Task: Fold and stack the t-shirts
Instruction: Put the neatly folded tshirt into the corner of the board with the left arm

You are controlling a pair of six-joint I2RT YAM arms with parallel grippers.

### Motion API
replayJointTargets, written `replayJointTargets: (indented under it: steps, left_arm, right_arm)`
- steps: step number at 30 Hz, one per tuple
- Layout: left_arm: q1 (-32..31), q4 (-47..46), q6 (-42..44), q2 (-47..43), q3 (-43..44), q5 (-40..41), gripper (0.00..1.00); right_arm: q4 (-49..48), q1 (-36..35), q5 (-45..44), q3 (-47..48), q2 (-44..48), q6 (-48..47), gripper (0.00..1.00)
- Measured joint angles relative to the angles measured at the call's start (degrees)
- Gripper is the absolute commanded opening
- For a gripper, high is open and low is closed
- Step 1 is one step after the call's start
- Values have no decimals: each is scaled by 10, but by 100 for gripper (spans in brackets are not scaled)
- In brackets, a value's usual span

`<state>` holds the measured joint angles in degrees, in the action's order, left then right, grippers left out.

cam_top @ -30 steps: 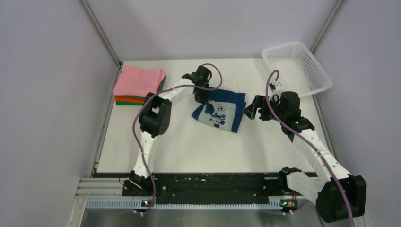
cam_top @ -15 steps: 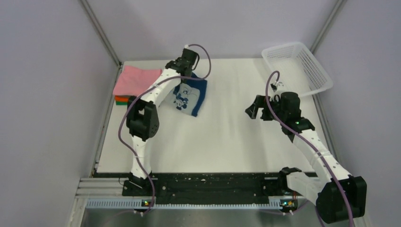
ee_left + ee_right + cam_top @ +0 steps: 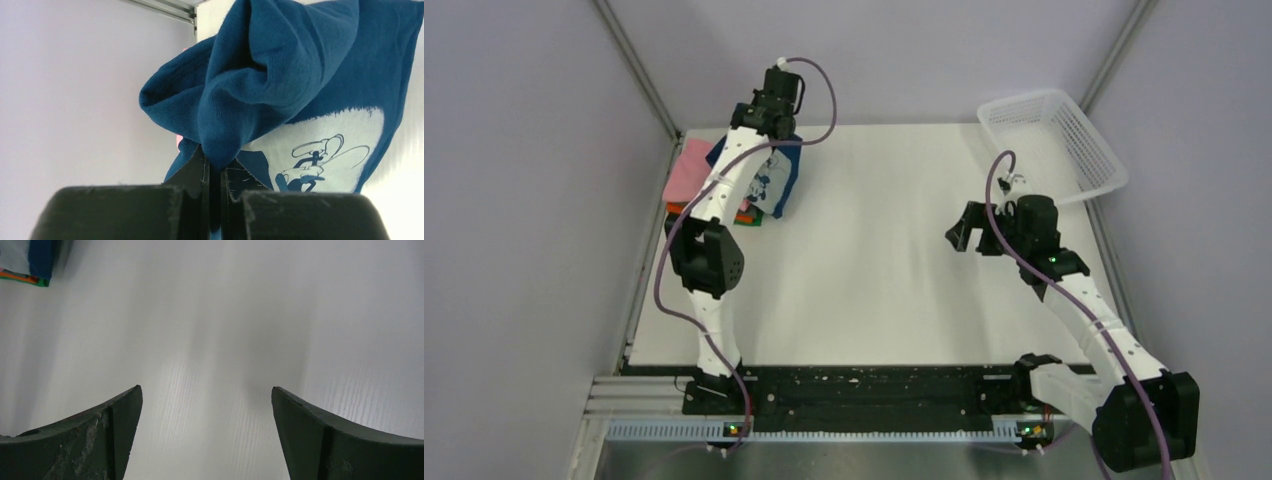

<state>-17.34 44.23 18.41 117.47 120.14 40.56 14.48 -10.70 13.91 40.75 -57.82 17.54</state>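
Navy t-shirt [image 3: 782, 172] now over half-hidden stack [image 3: 682, 178]

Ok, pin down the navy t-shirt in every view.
Top external: navy t-shirt at upper left, hanging over the folded stack.
Left wrist: fills the centre, pinched in the left gripper.
Right wrist: blue strip in the top-left corner.
Shared landmark: the stack's edge, just under the shirt in the top and right wrist views.

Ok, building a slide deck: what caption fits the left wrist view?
Left tool clamped on a bunched fold of the navy cartoon-print t-shirt.
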Motion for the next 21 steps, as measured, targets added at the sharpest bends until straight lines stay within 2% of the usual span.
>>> replayJointTargets:
  steps: [6, 14, 21]
  left_arm:
    - [9, 34, -3, -5, 63, -5, 0]
    - [24, 71, -14, -50, 64, -54, 0]
    - [76, 73, -27, -53, 59, -85, 0]
  right_arm:
    - [1, 0, -8, 0, -5, 0, 99]
    - [2, 0, -11, 0, -14, 0, 99]
    - [2, 0, -16, 0, -23, 0, 99]
